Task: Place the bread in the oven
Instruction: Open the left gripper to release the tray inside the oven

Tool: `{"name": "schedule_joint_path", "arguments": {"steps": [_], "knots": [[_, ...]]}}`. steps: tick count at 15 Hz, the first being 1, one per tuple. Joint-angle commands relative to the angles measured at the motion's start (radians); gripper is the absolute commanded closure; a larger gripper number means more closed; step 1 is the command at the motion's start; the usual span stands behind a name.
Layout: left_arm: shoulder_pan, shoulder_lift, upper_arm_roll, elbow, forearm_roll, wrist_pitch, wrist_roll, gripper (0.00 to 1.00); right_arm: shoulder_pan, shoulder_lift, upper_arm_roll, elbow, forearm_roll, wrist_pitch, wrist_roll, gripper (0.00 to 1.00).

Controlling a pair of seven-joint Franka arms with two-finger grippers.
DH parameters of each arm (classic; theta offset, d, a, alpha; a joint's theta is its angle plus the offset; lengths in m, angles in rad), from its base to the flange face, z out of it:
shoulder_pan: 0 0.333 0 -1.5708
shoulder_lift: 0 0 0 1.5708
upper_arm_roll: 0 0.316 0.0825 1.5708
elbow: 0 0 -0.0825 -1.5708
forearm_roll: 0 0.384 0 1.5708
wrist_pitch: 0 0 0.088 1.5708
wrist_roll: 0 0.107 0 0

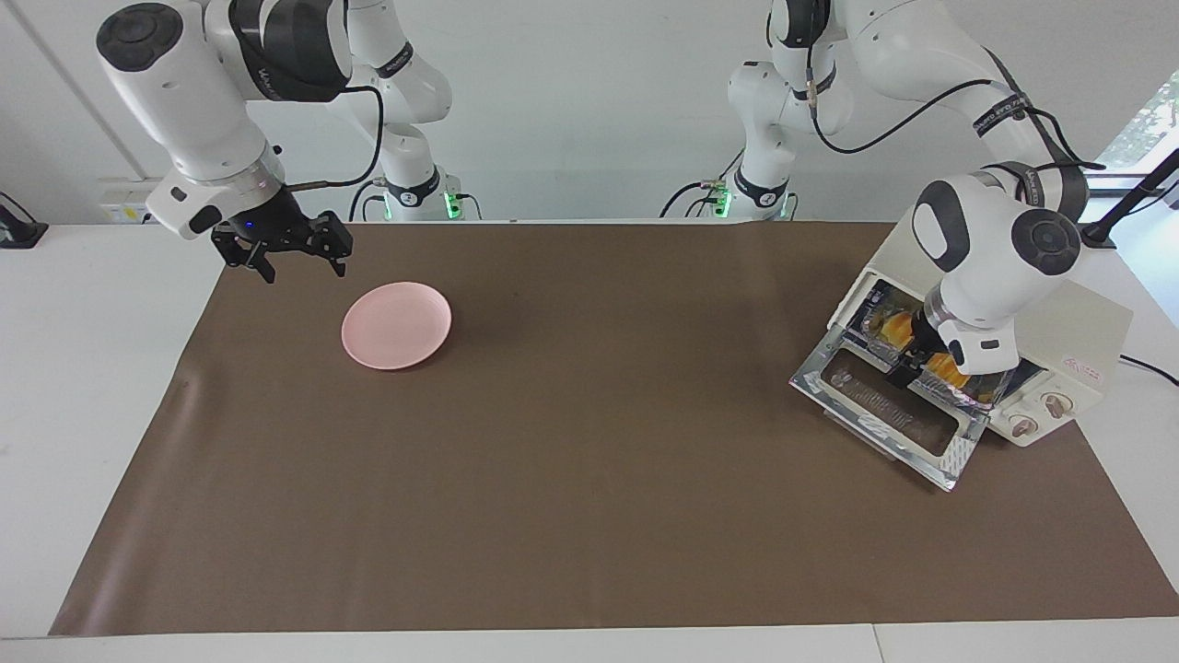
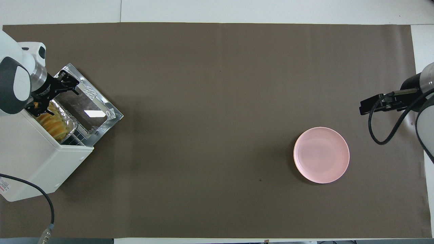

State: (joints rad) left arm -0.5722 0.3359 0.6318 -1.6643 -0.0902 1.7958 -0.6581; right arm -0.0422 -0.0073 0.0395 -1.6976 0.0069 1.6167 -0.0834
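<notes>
Resting in the oven (image 2: 37,159) on foil (image 2: 69,119), bread (image 2: 52,123), left gripper (image 2: 56,95) jaws wide above, right gripper (image 1: 297,261) wide, waiting near plate (image 2: 321,155)

White table (image 1: 83,387), covered almost end to end by a brown mat (image 1: 589,479). On the mat, toward the right arm's end, a round pink plate (image 1: 397,325), lying flat. Well apart from the plate, at the left arm's end, a cream-white toaster oven (image 1: 1073,341), set askew, partly on the mat and partly on bare table, its glass door (image 1: 884,410) dropped open onto the mat toward the plate's end. Black cable (image 2: 40,203) trailing from the oven across bare table.
</notes>
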Motion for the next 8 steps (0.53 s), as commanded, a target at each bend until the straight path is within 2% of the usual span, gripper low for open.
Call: {"name": "schedule_joint_path", "arguments": {"steps": [1,2,5,8], "knots": [[-0.014,0.012,0.005,0.061,0.015,-0.019,0.084,0.0,-0.015,-0.023,0.013,-0.022,-0.016,-0.003,-0.018,0.0],[-0.014,0.0,0.005,0.07,0.012,-0.042,0.121,0.0,-0.015,-0.023,0.011,-0.022,-0.016,-0.003,-0.018,0.0],[-0.017,-0.104,0.005,0.06,0.01,-0.16,0.325,0.0,-0.015,-0.023,0.011,-0.022,-0.016,-0.003,-0.018,0.0],[-0.017,-0.187,0.006,0.057,0.012,-0.228,0.382,0.0,-0.015,-0.023,0.011,-0.022,-0.016,-0.003,-0.018,0.0]]}}
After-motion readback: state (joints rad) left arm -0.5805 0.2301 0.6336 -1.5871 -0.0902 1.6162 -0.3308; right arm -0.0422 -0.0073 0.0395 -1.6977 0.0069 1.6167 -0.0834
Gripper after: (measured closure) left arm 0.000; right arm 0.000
